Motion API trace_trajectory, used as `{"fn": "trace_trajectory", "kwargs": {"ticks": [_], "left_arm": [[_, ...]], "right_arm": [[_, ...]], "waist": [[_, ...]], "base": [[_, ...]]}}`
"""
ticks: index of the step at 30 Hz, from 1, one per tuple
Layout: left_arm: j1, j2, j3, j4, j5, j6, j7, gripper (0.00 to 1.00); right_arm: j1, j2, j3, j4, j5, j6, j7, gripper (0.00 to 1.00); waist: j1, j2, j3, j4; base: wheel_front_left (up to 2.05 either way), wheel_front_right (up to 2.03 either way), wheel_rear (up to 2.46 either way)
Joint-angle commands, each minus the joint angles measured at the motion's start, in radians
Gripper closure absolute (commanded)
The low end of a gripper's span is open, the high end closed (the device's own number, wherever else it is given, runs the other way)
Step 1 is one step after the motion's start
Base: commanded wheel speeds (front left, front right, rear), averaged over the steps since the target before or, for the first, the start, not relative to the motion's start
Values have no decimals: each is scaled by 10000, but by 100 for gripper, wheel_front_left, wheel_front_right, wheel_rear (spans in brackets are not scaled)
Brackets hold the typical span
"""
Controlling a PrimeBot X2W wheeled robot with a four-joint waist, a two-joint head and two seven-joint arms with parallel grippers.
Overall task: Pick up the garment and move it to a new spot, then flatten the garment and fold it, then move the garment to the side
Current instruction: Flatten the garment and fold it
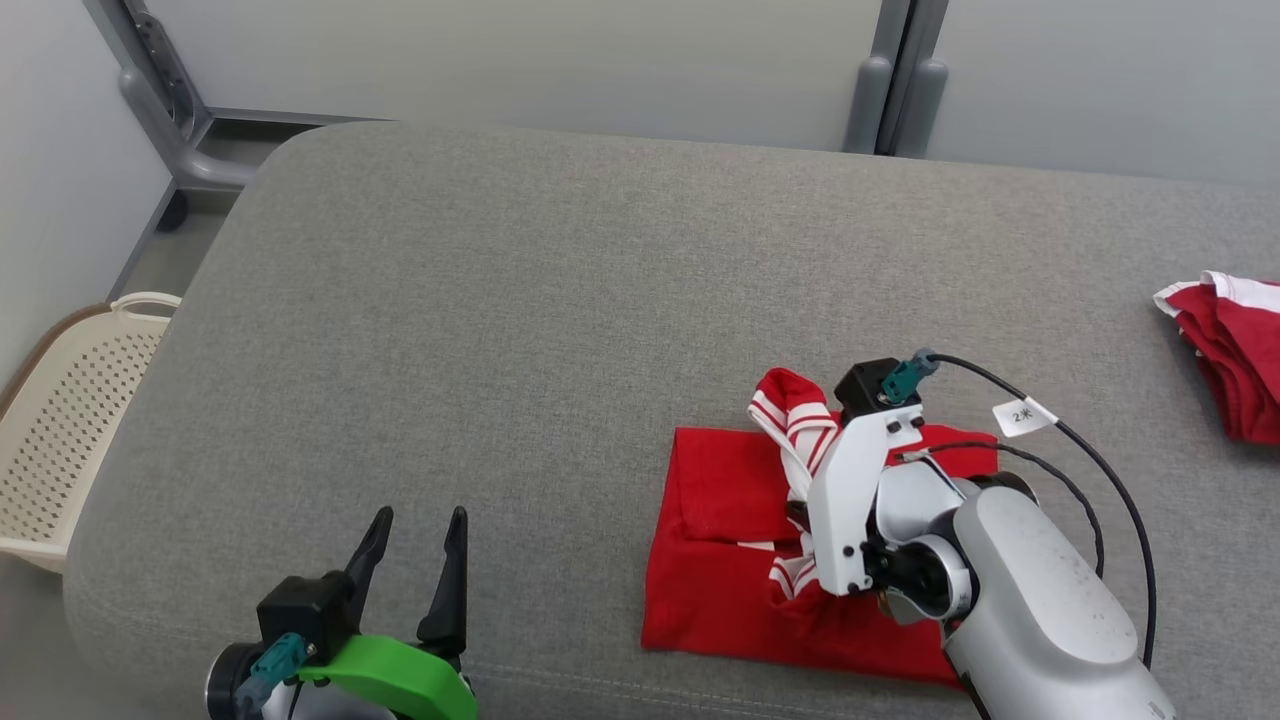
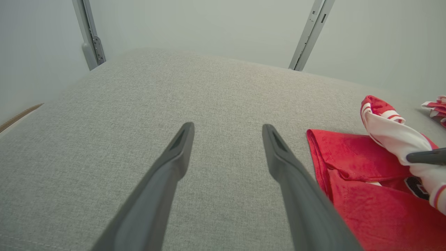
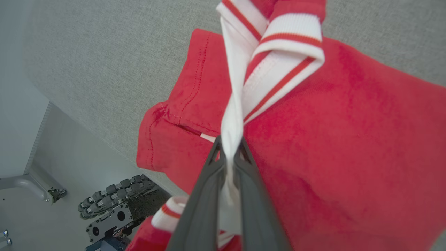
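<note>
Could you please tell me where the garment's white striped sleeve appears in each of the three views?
Head view: right of centre, the white striped sleeve rises from the garment's red body.
Left wrist view: far right, the sleeve drapes over the red body.
Right wrist view: top centre, the sleeve runs down into the shut right gripper.
Shared landmark: the red body lying on the grey cushion.

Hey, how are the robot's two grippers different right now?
The left gripper is open and empty; the right gripper is shut on the white striped part of the red garment. The left gripper hovers over bare grey cushion, the right gripper over the garment. The left gripper's mount is green, the right gripper's is white. Both have two long dark fingers.
</note>
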Motion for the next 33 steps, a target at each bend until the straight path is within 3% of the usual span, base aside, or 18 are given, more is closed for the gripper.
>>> {"fn": "trace_trajectory", "kwargs": {"ticks": [1,26,27,28,33], "left_arm": [[-121,-20,-14,27,17,-6,-35,0],[-311,-146,-155,324,18,-160,-112,0],[-296,-152,-162,337,20,-155,-115,0],[-277,-155,-167,346,19,-152,-115,0],[-145,-126,-185,384,-12,-159,-131,0]], "right_arm": [[-158,-25,107,127,113,-1,-148,100],[-1052,-21,1294,2116,1289,-1,-1365,100],[-1078,-17,1351,2131,1383,-1,-1430,55],[-1096,-16,1385,2158,1473,-1,-1512,0],[-1262,-22,1536,2274,1873,-1,-2044,0]], "waist": [[0,0,6,32],[0,0,6,447],[0,0,-10,455],[0,0,-26,461],[0,0,-145,451]], "base": [[0,0,0],[0,0,0],[0,0,0],[0,0,0],[0,0,0]]}}
